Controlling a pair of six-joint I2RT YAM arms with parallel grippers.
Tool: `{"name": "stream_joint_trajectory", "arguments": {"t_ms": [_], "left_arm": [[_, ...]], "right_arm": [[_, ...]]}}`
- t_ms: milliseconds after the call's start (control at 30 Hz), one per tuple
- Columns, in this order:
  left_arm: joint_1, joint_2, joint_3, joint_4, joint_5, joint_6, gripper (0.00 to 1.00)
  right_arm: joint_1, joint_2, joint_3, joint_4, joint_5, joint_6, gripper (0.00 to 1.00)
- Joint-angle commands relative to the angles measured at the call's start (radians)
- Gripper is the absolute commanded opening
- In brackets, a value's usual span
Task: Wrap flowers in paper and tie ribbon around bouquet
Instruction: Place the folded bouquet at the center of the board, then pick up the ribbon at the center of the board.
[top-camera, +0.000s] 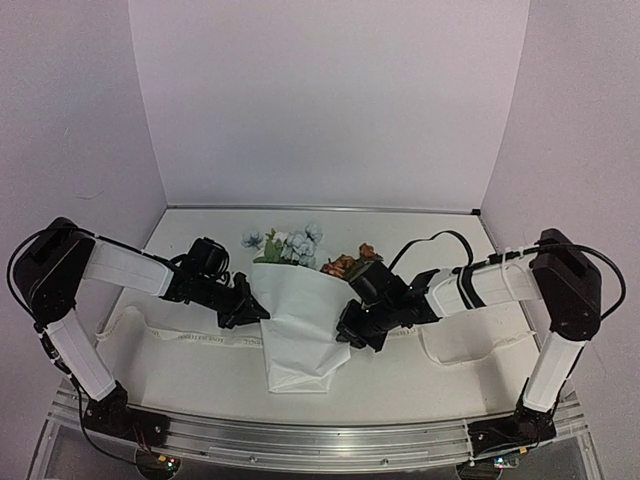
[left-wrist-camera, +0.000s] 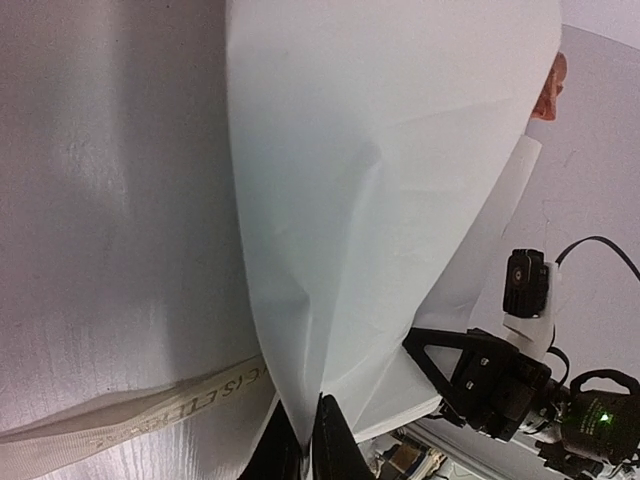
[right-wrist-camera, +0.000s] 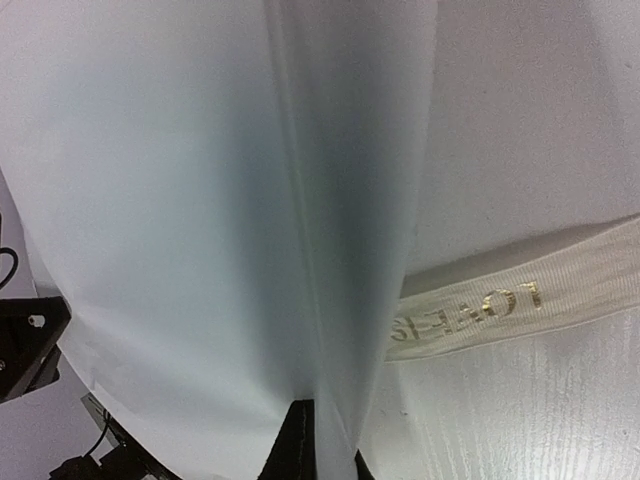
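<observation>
The paper (top-camera: 300, 330) is folded over the flowers, with pale blue blooms (top-camera: 290, 245) and rust-orange ones (top-camera: 350, 263) sticking out of its far end. My left gripper (top-camera: 255, 312) pinches the paper's left fold. In the left wrist view the sheet (left-wrist-camera: 380, 200) runs down between the closed fingertips (left-wrist-camera: 335, 445). My right gripper (top-camera: 350, 330) holds the right fold, and the paper (right-wrist-camera: 200, 200) is caught between its fingers (right-wrist-camera: 300, 445). The lettered ribbon (top-camera: 190, 338) lies flat across the table under the wrap. It shows in both wrist views as a cream ribbon (left-wrist-camera: 150, 415) (right-wrist-camera: 500, 305).
The ribbon's ends loop out toward both sides of the white table (top-camera: 420, 385), left end (top-camera: 120, 320) and right end (top-camera: 480, 345). White walls close in the back and sides. A metal rail (top-camera: 320, 440) runs along the near edge.
</observation>
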Motion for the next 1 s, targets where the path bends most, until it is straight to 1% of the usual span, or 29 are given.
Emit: {"name": "stream_joint_trajectory", "arguments": {"t_ms": [0,100,200,333,400,467,633,733,800,900,967], "left_arm": [[0.009,-0.033,0.015,-0.012,-0.046,0.014,0.13],[0.011,-0.066,0.016,-0.073,-0.1,0.026,0.26],[0.018,-0.117,0.032,-0.143,-0.175,0.042,0.33],[0.036,-0.207,0.056,-0.274,-0.305,0.064,0.43],[0.059,-0.255,0.046,-0.325,-0.362,0.054,0.47],[0.089,-0.315,0.026,-0.385,-0.432,0.03,0.51],[0.183,-0.488,-0.065,-0.556,-0.638,-0.058,0.55],[0.199,-0.568,-0.092,-0.682,-0.786,-0.121,0.57],[0.206,-0.608,-0.111,-0.751,-0.868,-0.183,0.56],[0.216,-0.632,-0.141,-0.786,-0.944,-0.241,0.57],[0.227,-0.609,-0.145,-0.804,-0.977,-0.257,0.58]], "right_arm": [[0.003,-0.051,-0.031,-0.044,0.075,-0.012,0.13],[0.003,-0.071,-0.038,-0.043,0.074,-0.032,0.31],[0.007,-0.09,-0.035,-0.043,0.059,-0.06,0.45],[0.011,-0.127,-0.038,-0.073,0.061,-0.122,0.58],[0.011,-0.149,-0.039,-0.11,0.072,-0.163,0.66],[0.011,-0.168,-0.038,-0.147,0.079,-0.211,0.72],[0.01,-0.228,-0.034,-0.244,0.103,-0.347,0.85],[0.009,-0.277,-0.045,-0.287,0.139,-0.42,0.91],[0.009,-0.318,-0.049,-0.316,0.165,-0.459,0.98],[0.003,-0.369,-0.066,-0.344,0.2,-0.491,0.98],[-0.006,-0.405,-0.089,-0.35,0.221,-0.495,0.98]]}}
